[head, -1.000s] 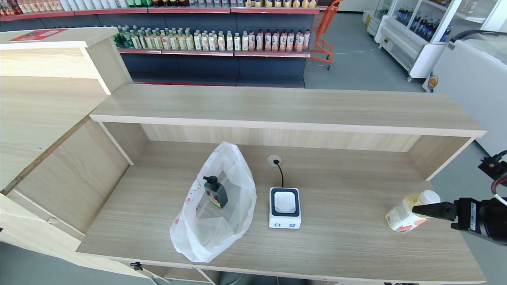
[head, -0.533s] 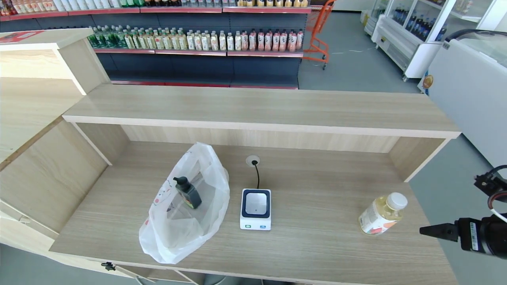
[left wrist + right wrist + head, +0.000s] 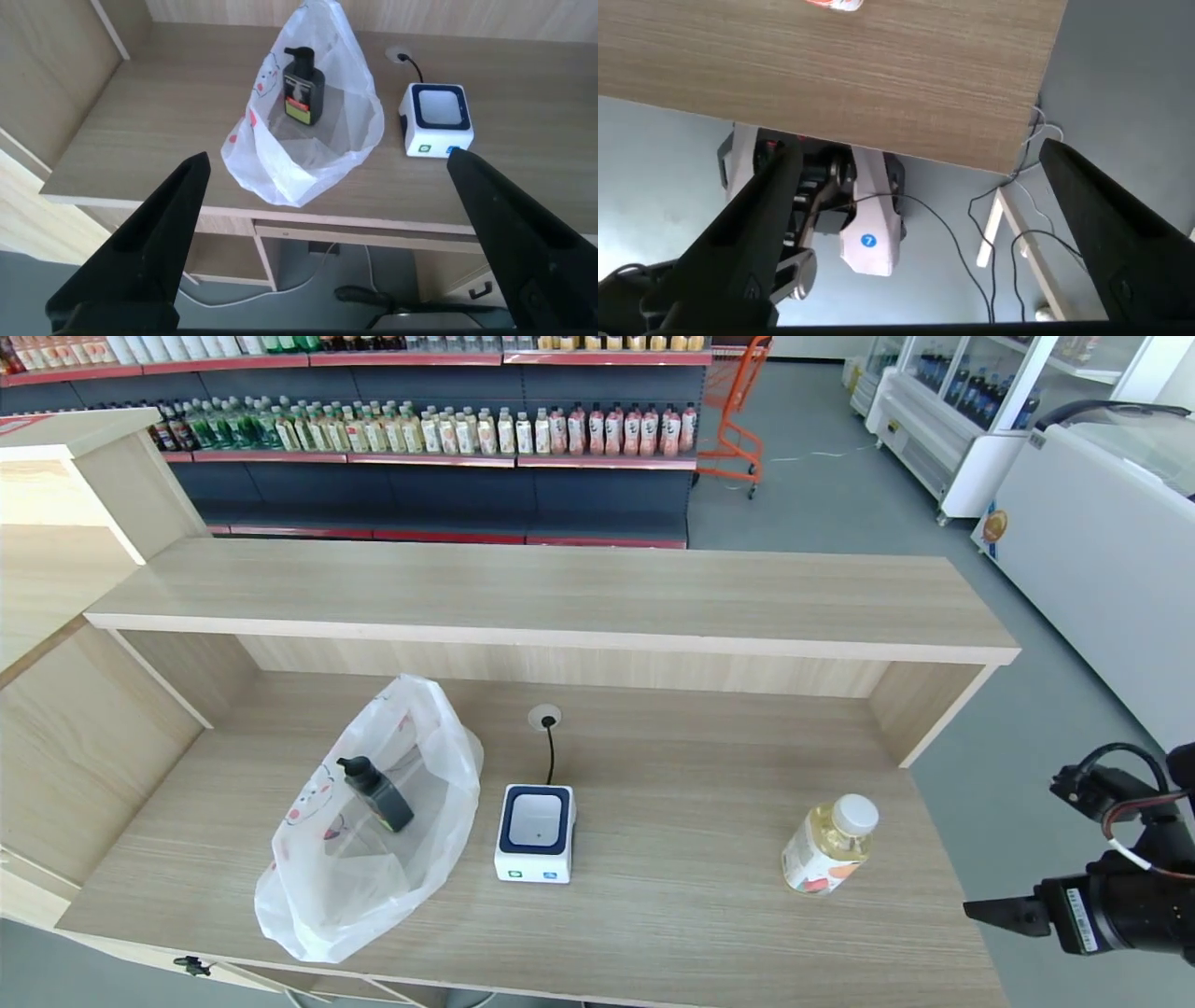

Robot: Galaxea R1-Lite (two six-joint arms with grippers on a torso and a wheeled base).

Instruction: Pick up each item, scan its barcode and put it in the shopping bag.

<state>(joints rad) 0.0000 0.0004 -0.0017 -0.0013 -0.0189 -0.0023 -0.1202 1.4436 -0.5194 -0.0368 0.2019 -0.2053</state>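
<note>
The drink bottle (image 3: 829,847), white-capped and filled with pale yellow liquid, stands upright on the right part of the counter (image 3: 700,915), touched by nothing. The scanner (image 3: 535,833) sits well to its left near mid-counter, window facing up, its cable (image 3: 550,756) running back to a hole in the surface. Just beside the scanner, farther left, lies the shopping bag (image 3: 364,840), mouth open, with a dark pump bottle (image 3: 378,795) already inside.

The right gripper (image 3: 1004,913) is off the counter's right end, well apart from the drink bottle; the right wrist view shows its fingers (image 3: 775,233) spread wide and empty. The left gripper (image 3: 322,168) hangs before the counter's near edge, facing the bag and scanner, its fingers (image 3: 159,233) likewise spread with nothing between them.

Judged step: one item bagged, the drink bottle not yet picked up. The next move probably calls for the right gripper to come in over the counter, straddle the bottle's body below the cap and close. The label's barcode would then need turning toward the scanner window before the carry to the bag's mouth.
</note>
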